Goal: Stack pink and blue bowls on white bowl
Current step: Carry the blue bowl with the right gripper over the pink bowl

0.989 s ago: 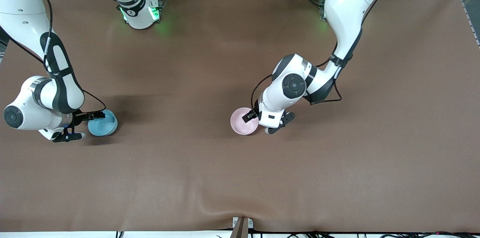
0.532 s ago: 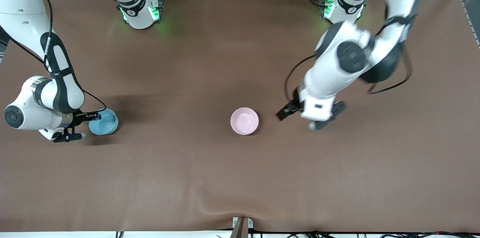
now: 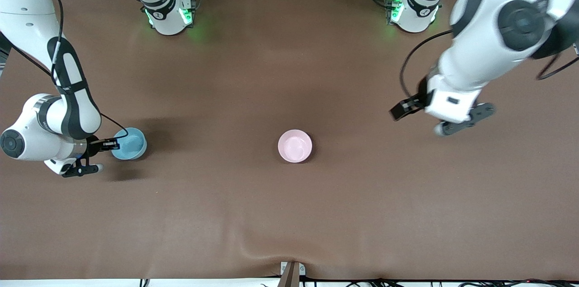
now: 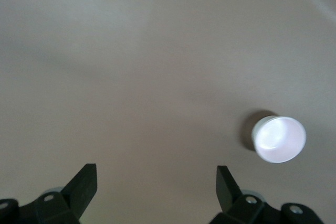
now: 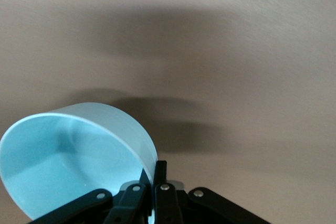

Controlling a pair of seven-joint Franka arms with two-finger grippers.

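Brown cloth is covering the whole table (image 3: 289, 214), and only two bowls are showing on it; no white bowl is showing in any view. Toward the right arm's end, the right gripper (image 3: 105, 147) is pinching the wall of the blue bowl (image 3: 130, 143), its fingers clamped together on the rim with one inside and one outside, as the right wrist view is showing at the bowl's edge (image 5: 79, 153). That bowl is looking tipped in the right wrist view, but it is probably still resting on the cloth. The pink bowl (image 3: 295, 146) is sitting upright near the middle of the table, well apart from both grippers. The left gripper (image 3: 423, 115) is hanging over bare cloth toward the left arm's end, fingers spread wide and holding nothing; its wrist view is catching the pink bowl (image 4: 279, 139) some way off. The coming move is turning on one line: the blue bowl has to travel toward the table's middle, and the right arm alone is holding it.
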